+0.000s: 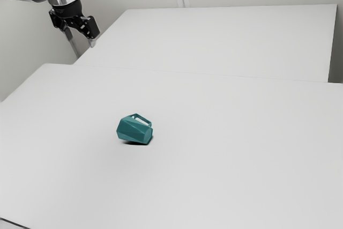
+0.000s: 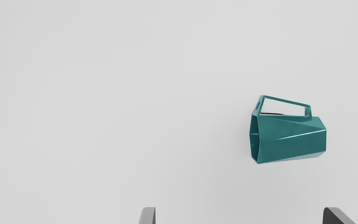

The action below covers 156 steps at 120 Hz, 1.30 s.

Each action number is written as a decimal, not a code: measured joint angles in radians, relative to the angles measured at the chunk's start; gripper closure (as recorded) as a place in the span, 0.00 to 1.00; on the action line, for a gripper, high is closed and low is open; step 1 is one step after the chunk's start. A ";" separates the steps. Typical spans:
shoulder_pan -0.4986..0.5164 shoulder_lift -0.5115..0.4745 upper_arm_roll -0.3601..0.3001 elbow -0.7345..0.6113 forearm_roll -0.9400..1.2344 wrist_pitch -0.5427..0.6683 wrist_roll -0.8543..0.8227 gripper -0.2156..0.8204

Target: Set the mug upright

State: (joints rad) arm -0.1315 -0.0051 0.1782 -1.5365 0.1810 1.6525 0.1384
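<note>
My gripper [image 1: 92, 42] hangs high at the exterior view's upper left, well apart from the mug. The teal faceted mug [image 1: 134, 130] lies on its side on the white table, its angular handle tilted upward. In the wrist view my gripper [image 2: 239, 214] is open, its two fingertips wide apart with nothing held between them. Ahead of the fingertips, the mug [image 2: 291, 140] shows its open mouth at one end and its narrower base at the other, with the handle along the side farther from the fingertips.
The mug rests on a broad white table [image 1: 225, 148]. Behind it stands another white surface [image 1: 230, 36], with pale walls beyond. A thin dark line [image 1: 13, 223] crosses the exterior view's lower left corner.
</note>
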 joint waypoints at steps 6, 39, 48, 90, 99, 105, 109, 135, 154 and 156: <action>0.001 -0.001 0.000 -0.002 0.000 0.001 0.000 0.23; 0.003 -0.012 0.000 -0.018 -0.001 0.022 -0.001 0.23; 0.000 -0.016 0.000 -0.030 -0.001 0.031 -0.002 0.23; -0.056 -0.057 0.090 -0.204 -0.104 0.153 -0.007 0.23; -0.046 -0.059 0.121 -0.255 -0.144 0.183 -0.007 0.23; -0.038 -0.061 0.139 -0.284 -0.173 0.201 -0.007 0.23; -0.032 -0.065 0.148 -0.305 -0.193 0.211 -0.006 0.23; -0.044 -0.091 0.197 -0.417 -0.312 0.258 0.012 0.23; -0.044 -0.092 0.239 -0.490 -0.435 0.291 0.063 0.23; -0.042 -0.092 0.242 -0.494 -0.446 0.293 0.070 0.23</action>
State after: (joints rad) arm -0.1739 -0.0969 0.4200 -2.0302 -0.2655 1.9455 0.2088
